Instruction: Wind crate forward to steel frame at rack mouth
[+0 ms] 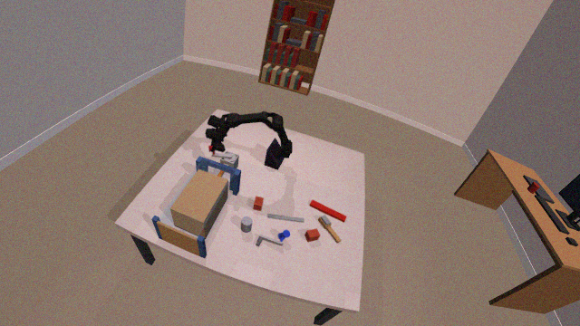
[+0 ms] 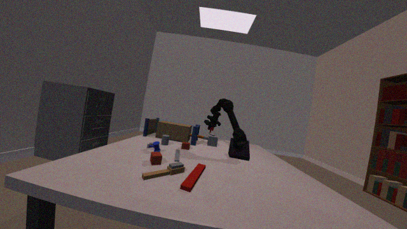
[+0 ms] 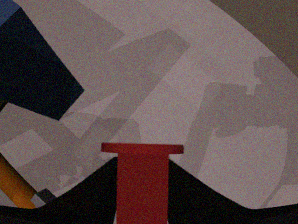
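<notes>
Near the left of the worktop (image 1: 326, 172) (image 2: 261, 184) (image 3: 220, 50), in the cubby, find the crate (image 1: 199, 192) (image 2: 173, 131), apparently flat and lined up with the mouth so as to travel straight. Closed around the red grip (image 1: 211, 148) (image 2: 211, 129) (image 3: 142, 148) of the handle (image 1: 221, 155) (image 2: 211, 133), the hand (image 1: 214, 149) (image 2: 211, 128) (image 3: 140, 164); probably held at that outer end for leverage and to follow the turning circle. Just ahead of the crate, the frame (image 1: 219, 164) (image 2: 195, 135) (image 3: 35, 62), placed as a stop; near it already, though contact impossible to tell. Through its opening, the strap (image 1: 220, 173) (image 2: 200, 137) (image 3: 15, 182), running to the winch (image 1: 229, 159) (image 2: 212, 141) and set to draw the load forward. On top of that, the handle, its key presumably down the hole. Farther right, a red block (image 1: 258, 203) (image 2: 186, 145), then a hammer (image 1: 330, 228) (image 2: 165, 172) and a red bar (image 1: 327, 211) (image 2: 193, 177), well out of the winding path. Next, wind slowly, watch for tipping, stop at the frame, then let go and back away.
</notes>
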Available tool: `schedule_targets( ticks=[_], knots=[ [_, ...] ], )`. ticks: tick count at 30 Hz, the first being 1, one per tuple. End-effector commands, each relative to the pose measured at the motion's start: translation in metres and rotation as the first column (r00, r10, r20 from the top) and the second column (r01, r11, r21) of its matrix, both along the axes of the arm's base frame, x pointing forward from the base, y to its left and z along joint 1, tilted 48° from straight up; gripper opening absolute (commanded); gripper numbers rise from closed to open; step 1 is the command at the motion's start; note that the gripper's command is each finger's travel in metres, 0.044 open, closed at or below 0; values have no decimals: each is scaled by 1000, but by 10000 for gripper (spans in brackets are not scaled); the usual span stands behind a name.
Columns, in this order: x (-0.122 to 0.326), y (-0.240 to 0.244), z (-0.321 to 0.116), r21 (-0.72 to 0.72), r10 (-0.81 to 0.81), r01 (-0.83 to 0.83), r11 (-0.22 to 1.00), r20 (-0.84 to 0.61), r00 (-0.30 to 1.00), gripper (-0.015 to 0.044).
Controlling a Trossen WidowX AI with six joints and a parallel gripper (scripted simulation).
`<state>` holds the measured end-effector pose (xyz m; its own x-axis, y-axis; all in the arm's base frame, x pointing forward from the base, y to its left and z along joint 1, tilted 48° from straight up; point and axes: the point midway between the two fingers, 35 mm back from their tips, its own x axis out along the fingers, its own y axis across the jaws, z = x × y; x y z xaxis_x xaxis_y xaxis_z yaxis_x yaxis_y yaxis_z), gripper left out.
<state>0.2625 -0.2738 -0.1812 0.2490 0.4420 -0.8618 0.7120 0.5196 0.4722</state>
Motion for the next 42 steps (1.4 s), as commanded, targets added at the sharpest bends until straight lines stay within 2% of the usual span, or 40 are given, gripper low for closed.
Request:
schedule_targets(
  ticks=[1,42],
  knots=[
    [15,12,6,27,5,-6,1000,23,1000,0],
    [46,40,34,30,5,-6,1000,24,1000,0]
  ],
)
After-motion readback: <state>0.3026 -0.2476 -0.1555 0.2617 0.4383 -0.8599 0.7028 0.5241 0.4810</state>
